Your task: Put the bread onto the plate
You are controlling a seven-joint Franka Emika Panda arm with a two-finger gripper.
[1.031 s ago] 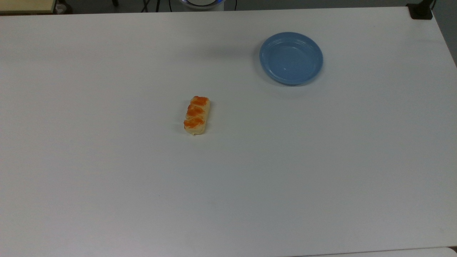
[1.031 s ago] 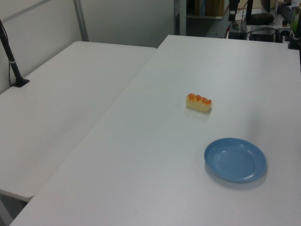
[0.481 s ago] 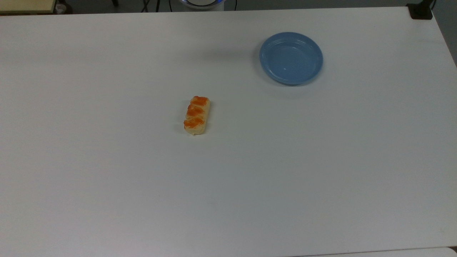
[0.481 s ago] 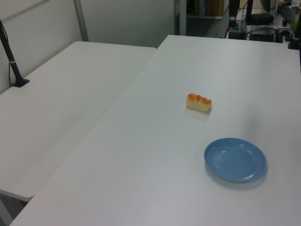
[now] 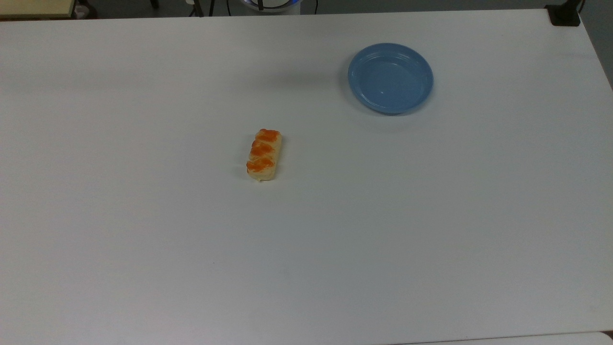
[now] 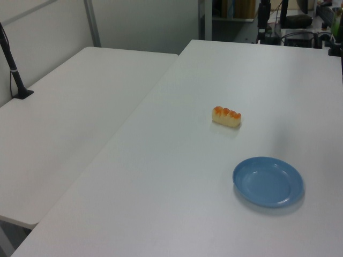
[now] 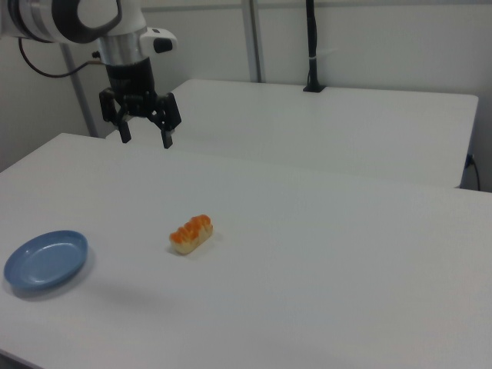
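Right view, gripper: the gripper [image 7: 144, 138] hangs in the air above the near left part of the table [image 7: 323, 254], fingers pointing down and spread apart with nothing between them.
Right view, arm: the white arm [image 7: 73, 19] enters from the right view's upper left corner, with a black wrist section above the fingers.
Bread: the bread [image 5: 263, 154] lies flat on the table, lumps up, near the middle of the top view; its long axis runs nearly top to bottom in the top view. In the left view the bread [image 6: 226, 116] sits above the plate; in the right view the bread [image 7: 191, 234] is below and to the right of the gripper, well apart from it.
Plate: the plate [image 5: 390, 78] rests on the table toward the top view's upper right, well apart from the bread and with nothing in it. In the left view the plate [image 6: 268, 181] is at lower right; in the right view the plate [image 7: 45, 260] is at lower left.
Second table: a second white table [image 6: 59, 118] stands just beside the first, at the left view's left.
Pole: a black pole [image 6: 12, 67] stands on that second table's far edge.
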